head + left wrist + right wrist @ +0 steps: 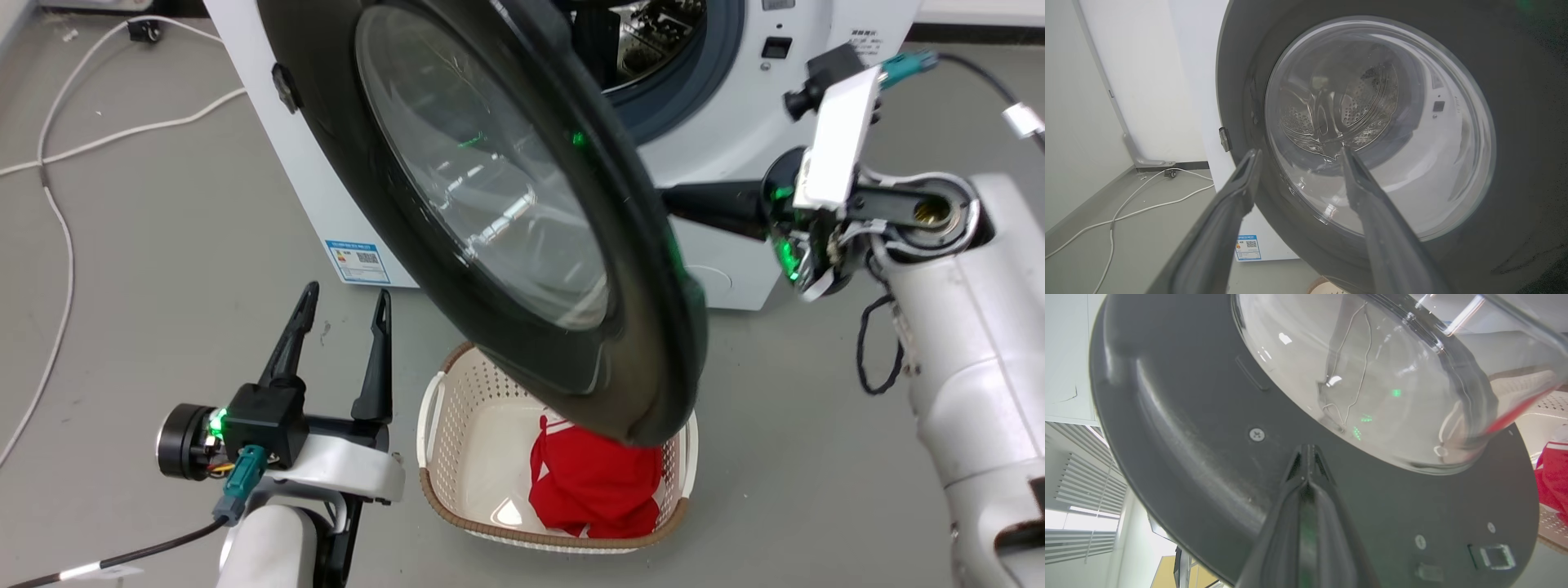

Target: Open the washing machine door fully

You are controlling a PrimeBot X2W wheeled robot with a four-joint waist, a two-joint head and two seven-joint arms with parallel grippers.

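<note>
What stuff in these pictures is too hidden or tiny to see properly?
Head view: the washing machine door hides the fingertips of the right gripper.
Head view: the door's rim covers part of the red cloth.
Head view: the top edge cuts off the drum.
Head and left wrist views: the blue sticker has print too small to read.

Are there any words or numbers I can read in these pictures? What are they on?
No text here is clear enough to quote.
The blue-edged sticker low on the side of the white washing machine has a square code and tiny print, too small to read.
The small dark print at the top right of the machine's front is too blurred to read.
</note>
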